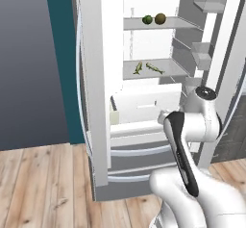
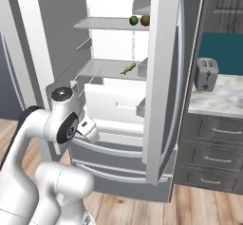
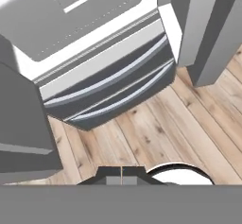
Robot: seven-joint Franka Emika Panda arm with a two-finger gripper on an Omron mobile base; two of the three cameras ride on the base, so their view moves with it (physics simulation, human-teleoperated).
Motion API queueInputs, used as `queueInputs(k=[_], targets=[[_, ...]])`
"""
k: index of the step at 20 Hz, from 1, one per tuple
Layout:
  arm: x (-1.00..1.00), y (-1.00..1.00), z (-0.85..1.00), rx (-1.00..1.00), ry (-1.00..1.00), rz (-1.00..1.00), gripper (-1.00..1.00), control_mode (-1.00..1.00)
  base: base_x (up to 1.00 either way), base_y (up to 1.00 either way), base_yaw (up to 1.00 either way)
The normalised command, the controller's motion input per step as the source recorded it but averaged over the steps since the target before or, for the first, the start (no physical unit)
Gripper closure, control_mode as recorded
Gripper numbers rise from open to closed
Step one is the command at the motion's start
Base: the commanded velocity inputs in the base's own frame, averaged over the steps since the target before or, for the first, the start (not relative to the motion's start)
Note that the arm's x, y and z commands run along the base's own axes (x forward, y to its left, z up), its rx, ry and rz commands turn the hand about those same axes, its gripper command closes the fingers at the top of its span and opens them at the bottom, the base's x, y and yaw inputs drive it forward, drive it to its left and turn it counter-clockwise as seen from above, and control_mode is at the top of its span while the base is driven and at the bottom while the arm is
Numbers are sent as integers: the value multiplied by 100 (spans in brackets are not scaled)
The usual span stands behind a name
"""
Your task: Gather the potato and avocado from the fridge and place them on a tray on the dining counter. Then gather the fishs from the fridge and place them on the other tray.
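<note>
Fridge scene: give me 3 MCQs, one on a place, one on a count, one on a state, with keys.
1. Where do the avocado and potato sit?
A. On the upper shelf of the fridge
B. On the floor
C. In the lower drawer

2. How many fish lie on the shelf below them?
A. None
B. Two
C. Five

3. What is the state of the fridge doors?
A. Both shut
B. Swung open, shelves exposed
C. Taken off

Key:
1 A: both round items rest side by side on the upper shelf in the left base view.
2 B: two slender fish lie on the middle shelf in the left base view.
3 B: both base views look past the open doors at the white inside.
</note>
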Motion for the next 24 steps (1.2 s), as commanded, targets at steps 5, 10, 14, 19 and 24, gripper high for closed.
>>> queueInputs(k=[5, 10, 14, 19, 24], targets=[[-30, 54, -26, -20, 8, 8, -100, -100, 0, 0, 0], [-14, 16, -18, -9, 8, 7, -100, -100, 0, 0, 0], [-6, -1, -1, 0, 1, 9, -100, -100, 0, 0, 0], [0, -10, -1, 2, 0, 8, -100, -100, 0, 0, 0], [-3, -9, 0, 3, 0, 14, -100, -100, 0, 0, 0]])
